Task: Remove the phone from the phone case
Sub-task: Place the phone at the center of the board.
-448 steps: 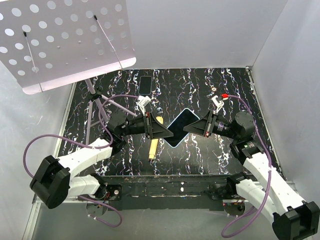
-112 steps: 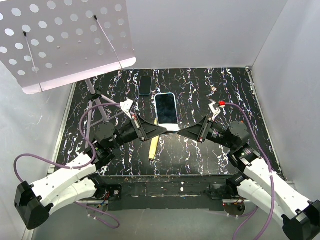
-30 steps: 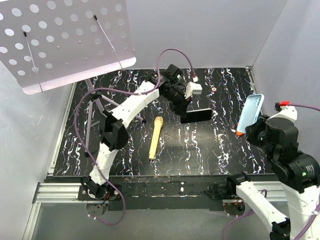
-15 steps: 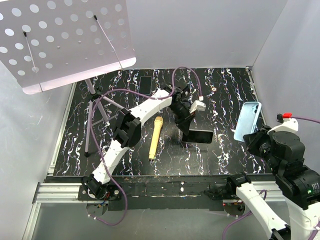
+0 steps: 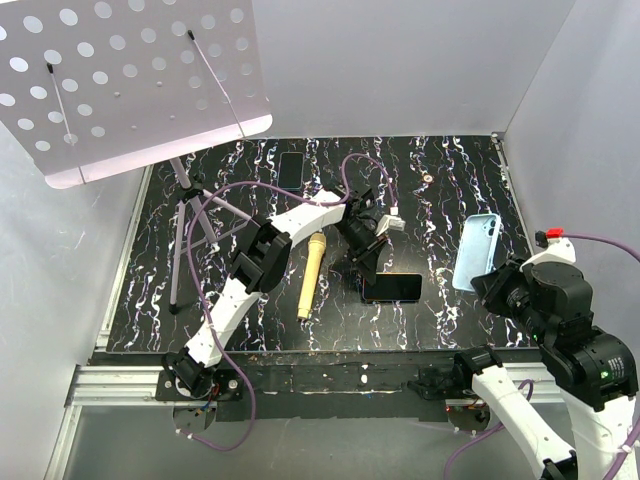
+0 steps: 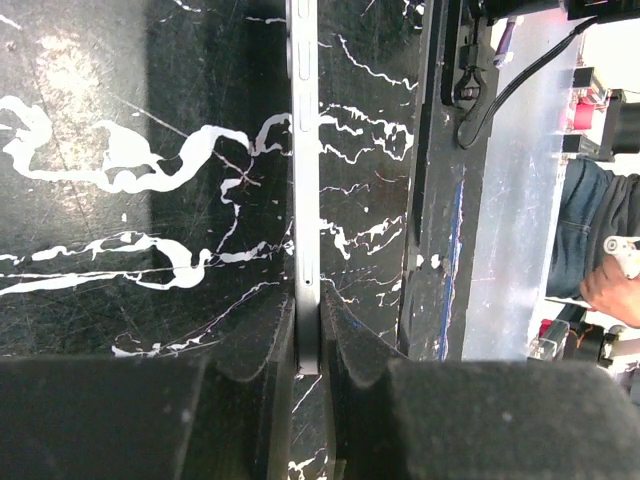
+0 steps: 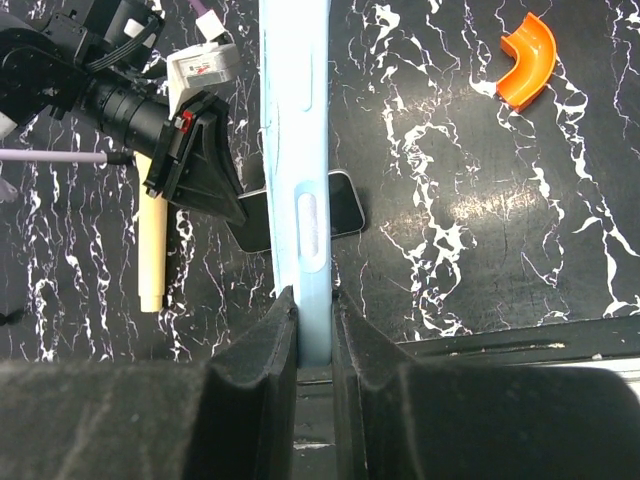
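Top external: left jaws pinch bare phone (image 5: 392, 288) by one end, lower centre of frame, right of yellow microphone (image 5: 310, 275). Right jaws pinch empty light-blue phone case (image 5: 474, 252) at right side, well apart from phone, lifted above table (image 5: 450, 190).

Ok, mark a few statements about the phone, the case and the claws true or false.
1. The phone is out of the light blue case. True.
2. The right claw holds the phone. False: it is shut on the case, and the left claw grips the phone.
3. In the top view, a yellow stick lies on the table to the left of the phone. True.
4. The orange curved piece sits inside the case. False: it lies on the table, apart from the case.
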